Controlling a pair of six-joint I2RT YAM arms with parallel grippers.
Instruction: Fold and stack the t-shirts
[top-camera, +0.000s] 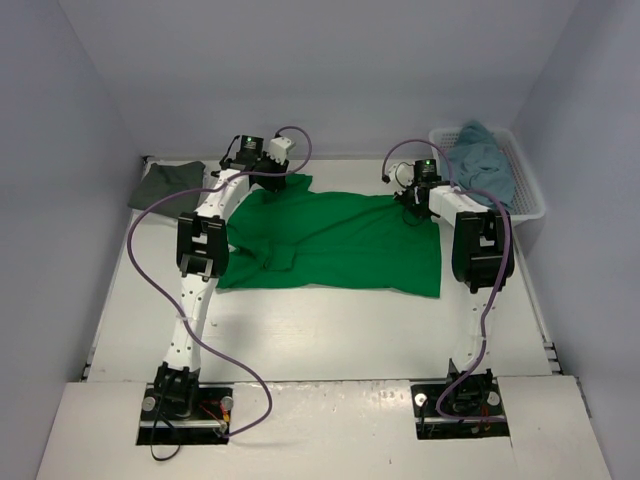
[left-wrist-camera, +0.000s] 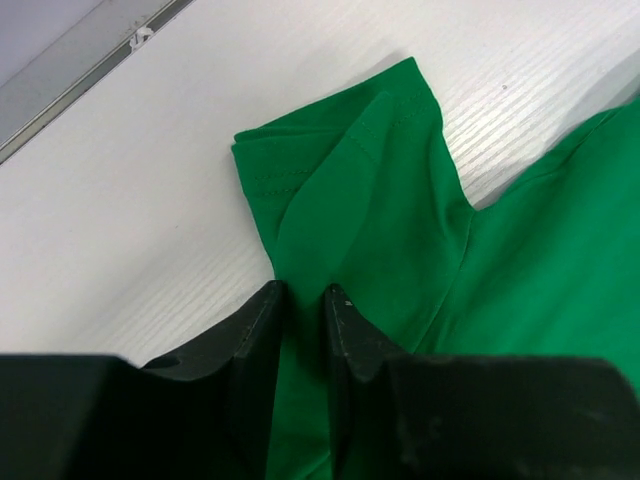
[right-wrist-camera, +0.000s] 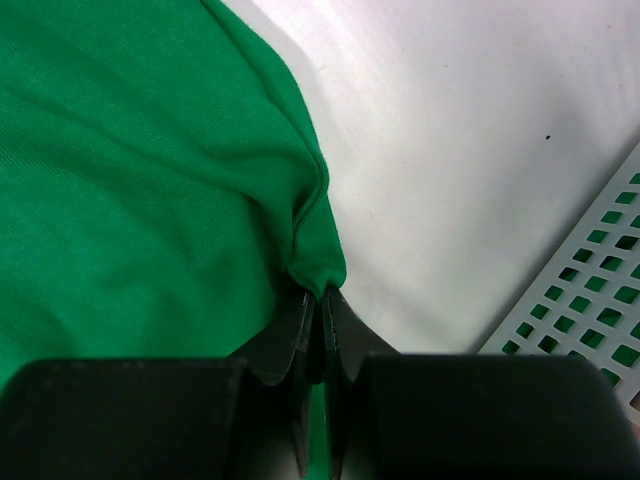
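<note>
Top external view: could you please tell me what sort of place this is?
Likely a lab robot cell, not a home: plain walls enclose a white table, with left arm and right arm bolted at its edge.

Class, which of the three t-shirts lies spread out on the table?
The bright green t-shirt, mid-table. The dark grey t-shirt lies folded at the far left; the teal-blue t-shirt sits in the white basket.
</note>
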